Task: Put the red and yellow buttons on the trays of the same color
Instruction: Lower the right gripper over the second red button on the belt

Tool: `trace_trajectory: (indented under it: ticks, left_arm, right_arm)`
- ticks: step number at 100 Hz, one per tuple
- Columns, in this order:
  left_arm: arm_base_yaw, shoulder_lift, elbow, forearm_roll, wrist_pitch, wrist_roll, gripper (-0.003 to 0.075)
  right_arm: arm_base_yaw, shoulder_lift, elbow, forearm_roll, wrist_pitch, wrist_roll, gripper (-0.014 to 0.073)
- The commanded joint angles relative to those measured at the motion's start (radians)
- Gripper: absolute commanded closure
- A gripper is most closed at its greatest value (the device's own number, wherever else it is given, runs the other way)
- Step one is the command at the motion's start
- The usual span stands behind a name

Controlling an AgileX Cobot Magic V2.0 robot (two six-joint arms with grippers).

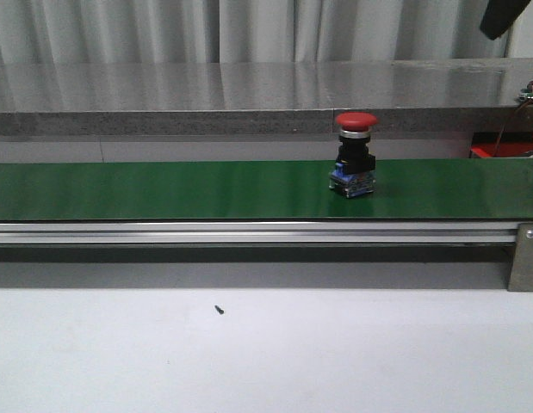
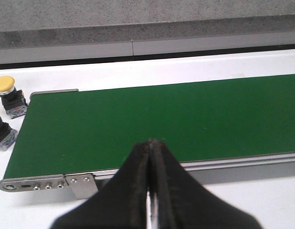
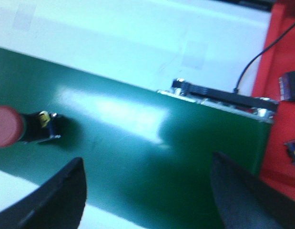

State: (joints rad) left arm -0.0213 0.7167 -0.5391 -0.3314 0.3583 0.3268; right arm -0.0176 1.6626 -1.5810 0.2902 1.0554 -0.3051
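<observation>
Red button (image 1: 356,155) stands upright on the green belt (image 1: 163,189), right of the belt's middle in the front view, its long axis vertical with the red cap on top and the black and blue body touching the belt below. In the right wrist view it sits near the belt's edge, apart from both fingers.

Two yellow buttons (image 2: 8,95) show in the left wrist view, upright on the white table (image 2: 137,71) just off the belt's end, caps up, one partly cut by the frame edge.

Left gripper (image 2: 150,143) hangs over the belt's near rail (image 2: 80,179); its jaws are pressed together with nothing between them. Right gripper (image 3: 147,191) is above the belt's other end, looking down on it; its jaws are spread wide, holding nothing, with bare belt between the two dark fingers (image 3: 61,195).

Beyond that belt end lies a red tray (image 3: 280,95) with a black cable (image 3: 257,57) across it.
</observation>
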Motion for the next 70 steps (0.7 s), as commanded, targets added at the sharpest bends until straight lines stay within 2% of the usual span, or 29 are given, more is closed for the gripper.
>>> trace_trajectory:
  ticks: [1,14,30,51,70]
  left_arm:
    - [-0.007,-0.005,-0.027,-0.016,-0.053,-0.001,0.0740]
    - [-0.007,-0.005,-0.027,-0.016,-0.053,-0.001,0.0740]
    - [-0.007,-0.005,-0.027,-0.016,-0.053,-0.001,0.0740]
    - [-0.007,-0.005,-0.027,-0.016,-0.053,-0.001,0.0740]
    - [-0.007,-0.005,-0.027,-0.016,-0.053,-0.001,0.0740]
  right_arm:
    - [0.043,-0.055,0.001,-0.003,-0.003,-0.013,0.0050]
    - [0.123,-0.050,0.037,-0.066,0.059,-0.015,0.0050]
    - [0.201,-0.035,0.055,-0.087,0.047,-0.015,0.0050]
    - [0.268,0.002,0.057,-0.115,-0.016,-0.015,0.0050]
    - [0.273,0.044,0.057,-0.140,-0.098,-0.015,0.0050]
